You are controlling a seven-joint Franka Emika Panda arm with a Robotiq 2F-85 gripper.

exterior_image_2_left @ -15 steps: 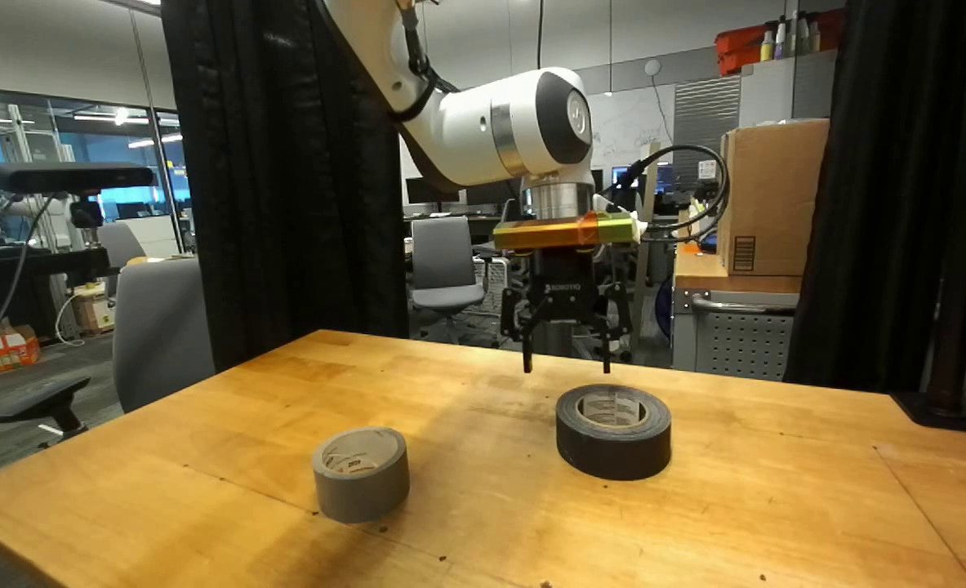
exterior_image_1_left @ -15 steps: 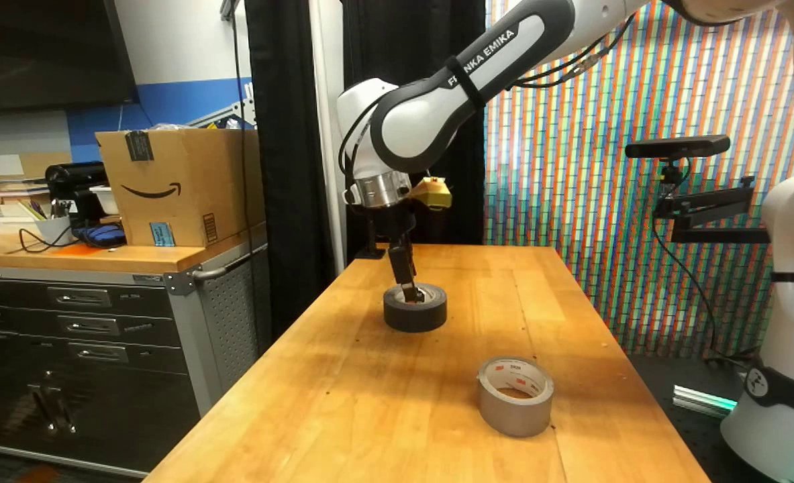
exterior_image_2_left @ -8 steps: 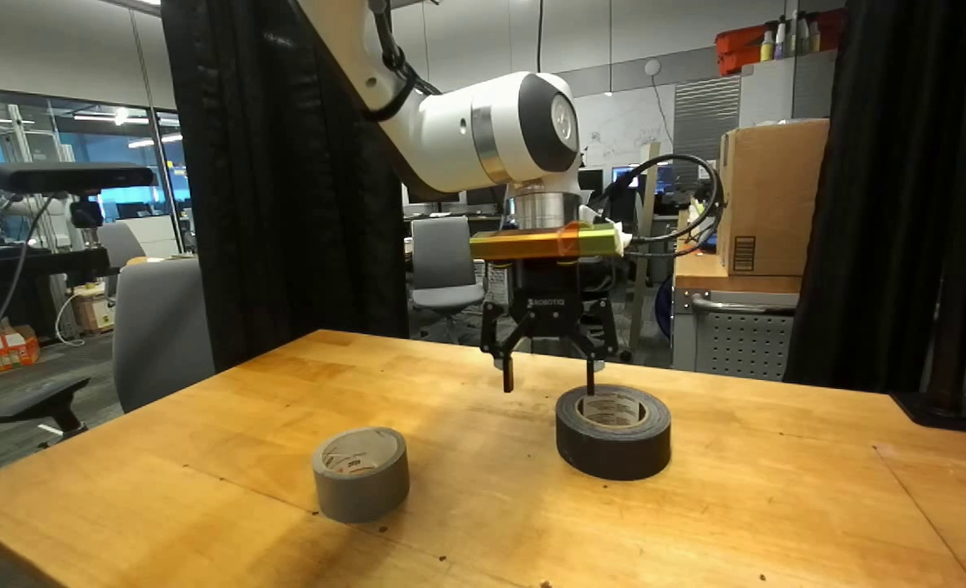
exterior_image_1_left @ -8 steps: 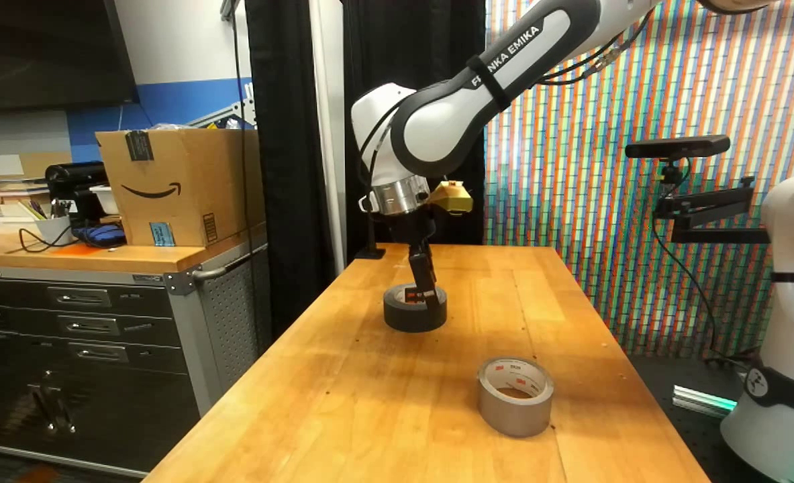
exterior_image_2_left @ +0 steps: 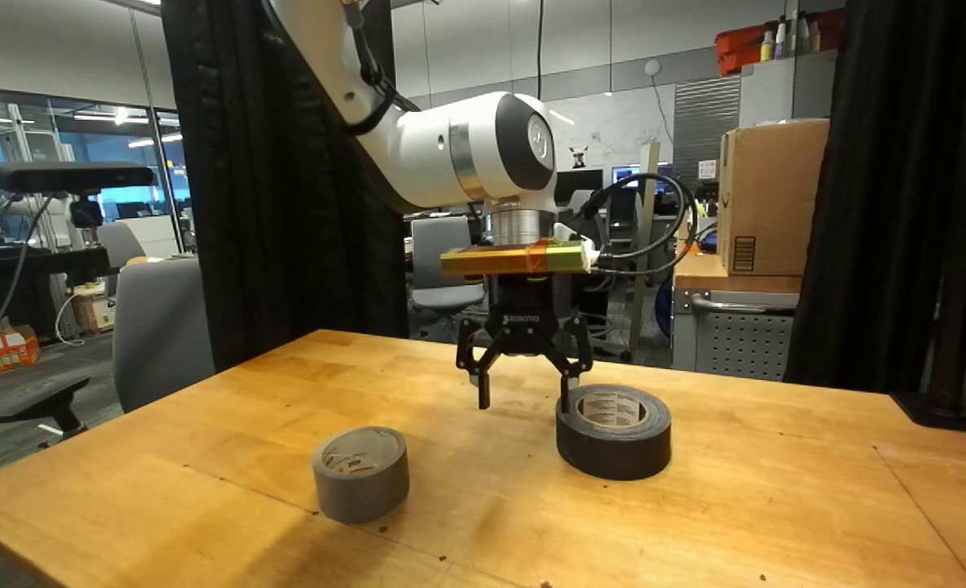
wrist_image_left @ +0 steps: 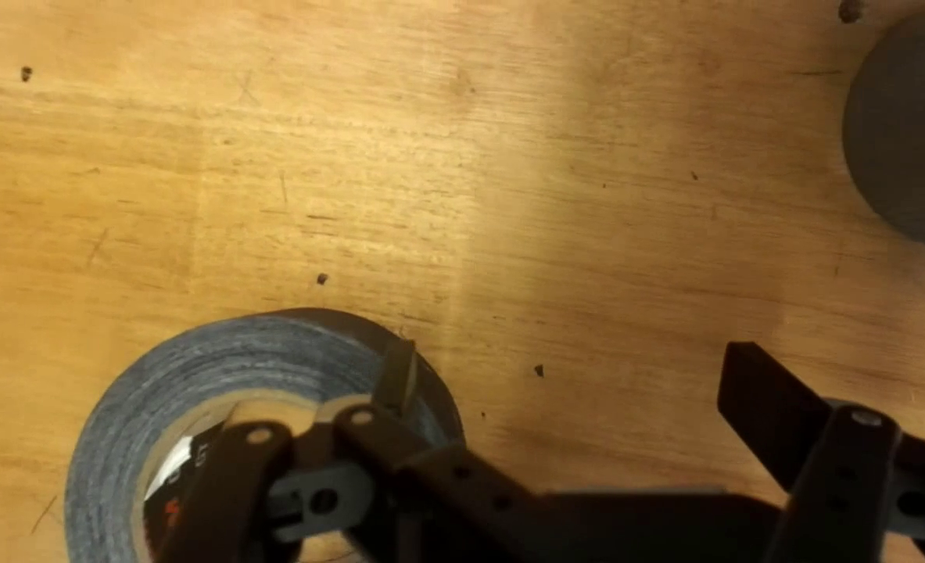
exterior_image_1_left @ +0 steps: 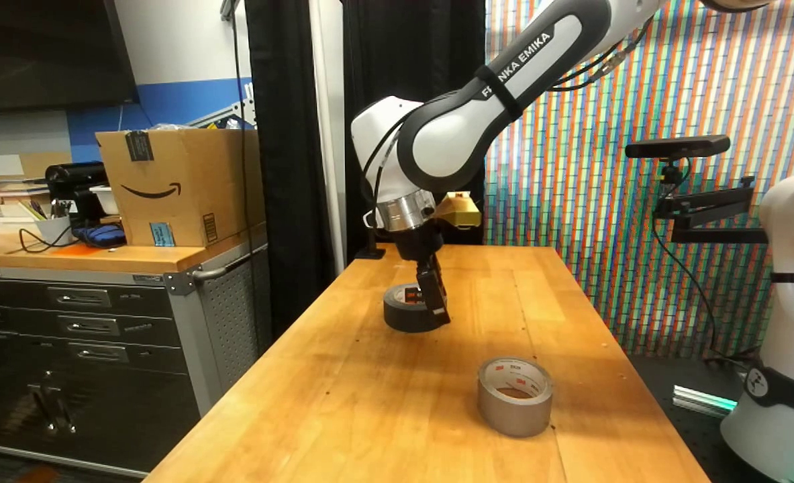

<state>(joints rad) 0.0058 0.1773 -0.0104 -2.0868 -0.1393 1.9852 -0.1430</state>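
We have the worktop (exterior_image_2_left: 483, 523) as a broad base. Over it reaches the arm (exterior_image_1_left: 447, 141), its bend letting the far end hang downward. The box (exterior_image_1_left: 165, 201) stands off the worktop, probably stored aside. The tool (exterior_image_2_left: 523, 400) is released, its fingers parted with nothing between them. The black roll (exterior_image_2_left: 613, 453) lies flat on the worktop, nearest the tool; in the wrist view a finger overlaps its rim, touching or not, we cannot tell. The grey roll (exterior_image_2_left: 362, 494) lies well apart, flat too, likely because that side sits steadiest.

On the box we find a smile-shaped arrow; on the arm, "EMIKA" after a word partly covered by a strap (exterior_image_1_left: 499, 90); on the tool, "ROBOTIQ"; inside both rolls, "3M", with smaller print too fine to read.
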